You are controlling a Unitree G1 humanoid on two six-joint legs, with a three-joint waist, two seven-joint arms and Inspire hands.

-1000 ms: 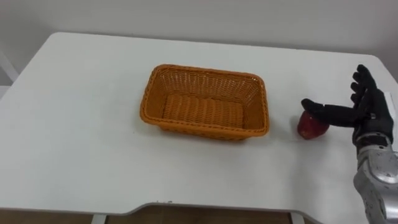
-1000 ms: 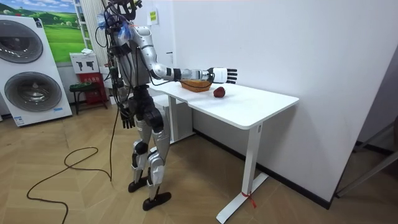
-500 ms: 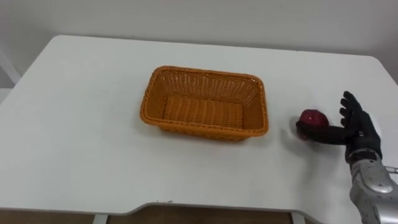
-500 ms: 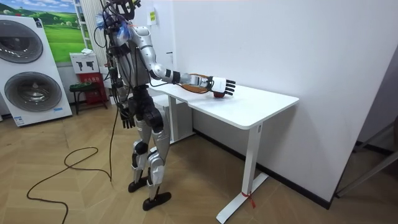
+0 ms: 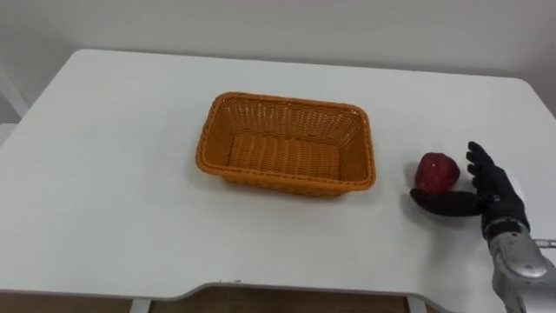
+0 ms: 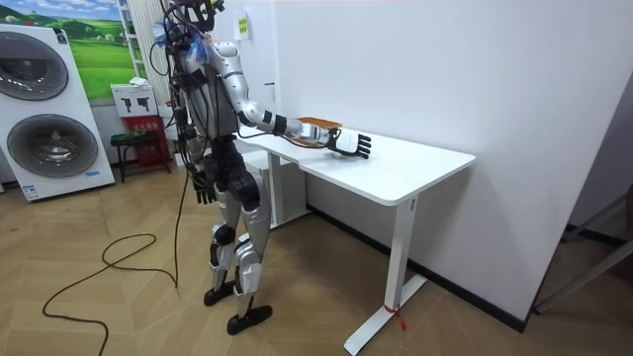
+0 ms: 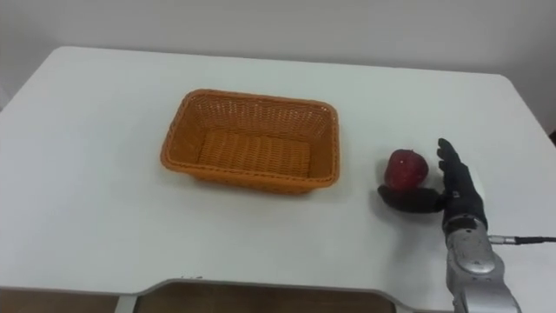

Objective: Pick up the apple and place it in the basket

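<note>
While beside apple (image 5: 436, 170), right hand (image 5: 491, 196) (uncurled)

bare table (image 5: 104, 174) around basket (image 5: 285, 180), apple (image 5: 436, 170) at right

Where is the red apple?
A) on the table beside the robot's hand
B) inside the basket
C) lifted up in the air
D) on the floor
A: the apple sits on the white table, to the right of the empty basket, with the right hand open beside it.
</note>
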